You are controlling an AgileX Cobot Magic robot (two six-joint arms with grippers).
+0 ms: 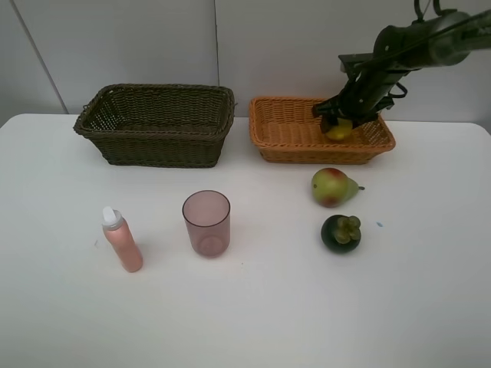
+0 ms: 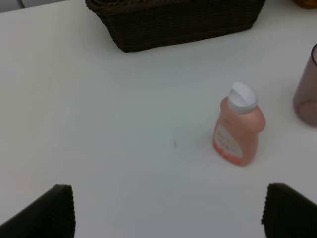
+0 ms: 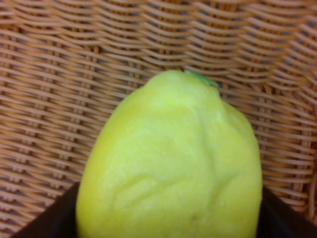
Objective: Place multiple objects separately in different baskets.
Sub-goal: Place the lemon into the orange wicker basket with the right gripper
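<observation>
The left gripper (image 2: 168, 213) hangs over the table (image 1: 253, 307) with its two dark fingertips (image 2: 54, 210) spread wide apart. Its wrist view shows the bottle (image 2: 238, 130) beyond them, upright and untouched.

Nearest on the table, on the left, the pink bottle (image 1: 123, 241) stands with its white cap up. Just to its right, and apart from it, the mauve cup (image 1: 206, 222) stands upright, mouth open. On the right side the mangosteen (image 1: 341, 232) lies with its green cap up. Close behind it lies the pear (image 1: 332, 187), stem pointing right; the two do not touch.

Farther back stand the two baskets, side by side with a small gap between them: the dark basket (image 1: 161, 149) on the left and the orange basket (image 1: 307, 153) on the right.

The right gripper (image 1: 341, 121) reaches down into the right part of the orange basket and pinches the lemon (image 1: 339, 130). In its wrist view the lemon (image 3: 171, 163) sits between the dark fingers (image 3: 47, 220), with orange weave (image 3: 49, 74) behind it. Whether the lemon touches the basket floor cannot be told.
</observation>
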